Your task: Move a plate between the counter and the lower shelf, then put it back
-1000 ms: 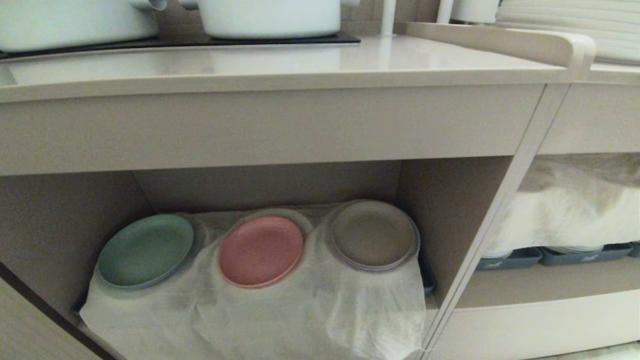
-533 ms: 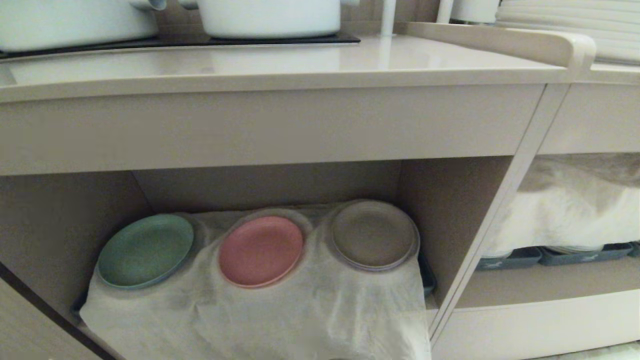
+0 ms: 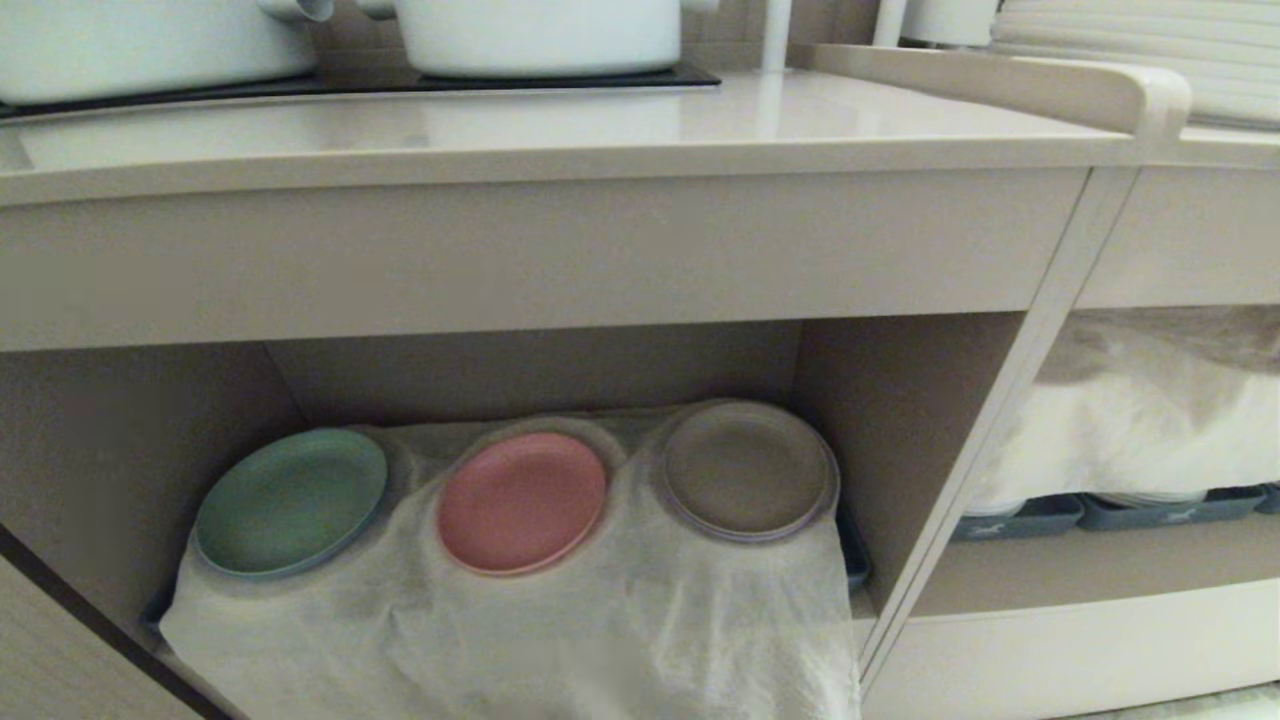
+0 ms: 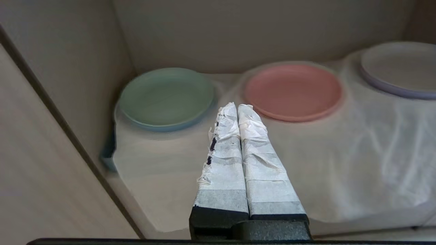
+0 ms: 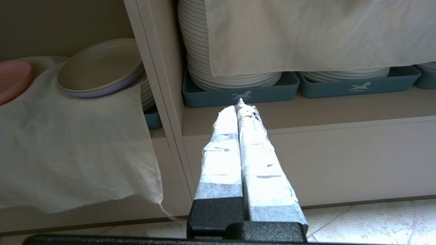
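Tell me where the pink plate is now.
In the head view the pink plate lies on the white cloth in the lower shelf, between the green plate and the brown-grey plate.

Green plate [image 3: 291,500] at one end of the row, brown-grey plate [image 3: 747,470] at the other, both on white cloth [image 3: 600,630] that hangs over the front edge. Two white pots [image 3: 540,35] up top on the black hob [image 3: 400,82]. Next compartment: stacked white plates [image 5: 235,80] in blue-grey trays [image 5: 238,93], partly under another white cloth [image 5: 306,34]. Tiled floor [image 5: 374,221] below.
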`<state>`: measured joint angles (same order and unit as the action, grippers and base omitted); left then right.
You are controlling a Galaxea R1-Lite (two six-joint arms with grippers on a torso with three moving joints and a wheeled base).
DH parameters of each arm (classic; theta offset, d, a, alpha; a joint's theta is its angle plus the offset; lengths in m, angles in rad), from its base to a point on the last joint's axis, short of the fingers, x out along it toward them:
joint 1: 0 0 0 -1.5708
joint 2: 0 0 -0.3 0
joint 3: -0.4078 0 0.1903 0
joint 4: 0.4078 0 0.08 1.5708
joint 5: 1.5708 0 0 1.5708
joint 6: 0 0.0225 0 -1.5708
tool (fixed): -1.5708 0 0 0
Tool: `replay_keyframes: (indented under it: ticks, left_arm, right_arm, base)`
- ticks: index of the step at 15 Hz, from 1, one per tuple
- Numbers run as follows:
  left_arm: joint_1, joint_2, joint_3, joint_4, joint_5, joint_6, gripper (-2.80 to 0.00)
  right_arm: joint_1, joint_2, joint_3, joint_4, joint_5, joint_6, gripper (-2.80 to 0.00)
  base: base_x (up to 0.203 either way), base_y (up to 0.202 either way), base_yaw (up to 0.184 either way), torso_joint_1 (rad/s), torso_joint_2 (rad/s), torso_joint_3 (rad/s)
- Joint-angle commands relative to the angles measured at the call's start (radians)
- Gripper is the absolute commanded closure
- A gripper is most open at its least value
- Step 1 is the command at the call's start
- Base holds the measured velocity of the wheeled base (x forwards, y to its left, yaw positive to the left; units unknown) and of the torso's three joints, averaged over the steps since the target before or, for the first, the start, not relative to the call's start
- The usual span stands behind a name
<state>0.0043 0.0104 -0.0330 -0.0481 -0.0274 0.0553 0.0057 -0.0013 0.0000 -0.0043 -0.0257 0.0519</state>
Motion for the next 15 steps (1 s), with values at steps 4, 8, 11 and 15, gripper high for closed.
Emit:
replay_keyframes:
  ticks: [4, 8, 11, 15]
  left_arm:
    - [0.000, -0.010, -0.008, 0.039, -0.063, -0.012, 0.00]
    - [0.000, -0.010, -0.005, 0.035, -0.057, -0.081, 0.00]
    - [0.000, -0.010, -0.004, 0.030, -0.054, -0.058, 0.00]
    - [0.000, -0.010, 0.005, 0.010, -0.048, -0.054, 0.00]
  right_arm:
    - [0.000, 0.001, 0.000, 0.000, 0.000, 0.000, 0.00]
    - [0.000, 0.001, 0.000, 0.000, 0.000, 0.000, 0.00]
    - [0.000, 0.001, 0.000, 0.000, 0.001, 0.000, 0.00]
    - [0.000, 0.001, 0.000, 0.000, 0.000, 0.000, 0.00]
  base:
    - [0.000, 0.000, 0.000, 0.000, 0.00, 0.000]
    - [0.000, 0.000, 0.000, 0.000, 0.00, 0.000]
    - [0.000, 0.000, 0.000, 0.000, 0.00, 0.000]
    - [0.000, 0.000, 0.000, 0.000, 0.00, 0.000]
